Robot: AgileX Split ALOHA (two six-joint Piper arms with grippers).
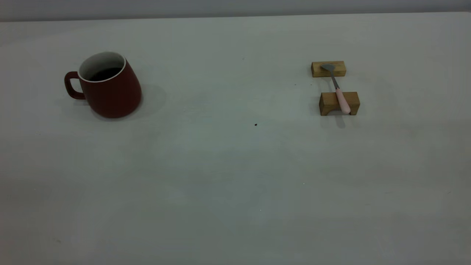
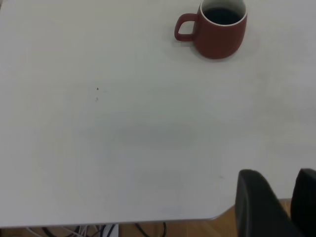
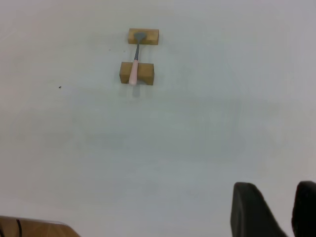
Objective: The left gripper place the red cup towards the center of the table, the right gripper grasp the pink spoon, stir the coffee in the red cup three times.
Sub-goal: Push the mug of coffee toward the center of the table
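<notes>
Off-white table (image 1: 235, 191) spreads bare and matte before me, flecked with tiny dark specks, wooden floor and cables showing past its edge. At the exterior view's left sits the matte red cup (image 1: 106, 84), flared at its base, holding dark coffee (image 1: 106, 74); well apart at the right, the pink spoon (image 1: 337, 90) bridges two tan wooden blocks (image 1: 339, 103). My left gripper (image 2: 281, 205) and right gripper (image 3: 276, 210) hover away, dark fingers parted, empty.

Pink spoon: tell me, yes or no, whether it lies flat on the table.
No: in the exterior view the pink spoon bridges two wooden blocks, bowl on the far one, above the table.
</notes>
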